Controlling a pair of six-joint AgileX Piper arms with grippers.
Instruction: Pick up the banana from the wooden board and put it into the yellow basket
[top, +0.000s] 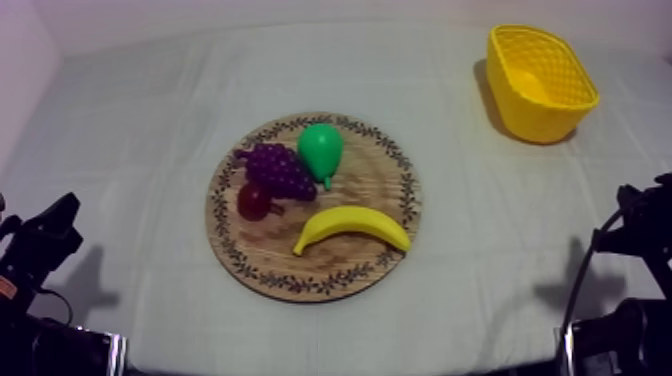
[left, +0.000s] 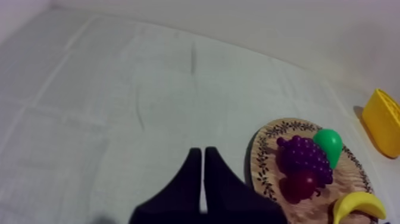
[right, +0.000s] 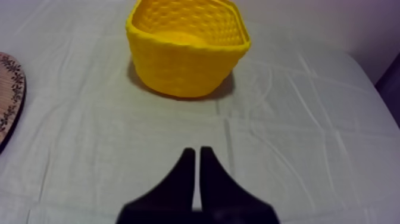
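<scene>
Yellow curved banana (top: 352, 227) lay near the rim of the round wooden board (top: 330, 262); left gripper (left: 203, 179) and right gripper (right: 197, 179), clenched empty, could nudge it off.

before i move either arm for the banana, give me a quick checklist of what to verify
1. The banana lies on the wooden board, whole length exposed: ok.
2. Room to grasp: the banana is apart from the grapes, small red fruit and pear: ok.
3. The yellow basket stands upright on the right side, mouth up: ok.
4. Right gripper, the one facing the basket, ready to grasp: fingers lie together, shut on nothing, so it must open first: not ok.
5. Left gripper out of the way: fingers together over the cloth beside the board, off the banana: ok.
</scene>
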